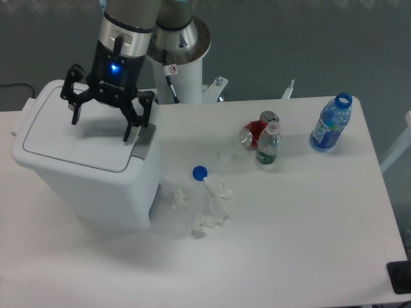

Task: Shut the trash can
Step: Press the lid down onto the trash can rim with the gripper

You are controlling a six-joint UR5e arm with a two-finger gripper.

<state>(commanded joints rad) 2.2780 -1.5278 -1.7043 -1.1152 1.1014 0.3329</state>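
The trash can [90, 173] is a big white bin at the left of the table. Its flat lid [70, 144] lies down on the rim, and a grey latch [145, 136] shows at the lid's right edge. My gripper [101, 127] hangs just above the lid's far part, open, fingers spread wide with nothing between them. One fingertip [127, 136] is close to the latch; whether it touches the lid I cannot tell.
Crumpled white tissues [212, 204] and a blue cap [200, 172] lie right of the bin. Further right stand a red can [254, 133], a small clear bottle [268, 145] and a blue bottle [331, 122]. The robot's white base [183, 70] rises behind.
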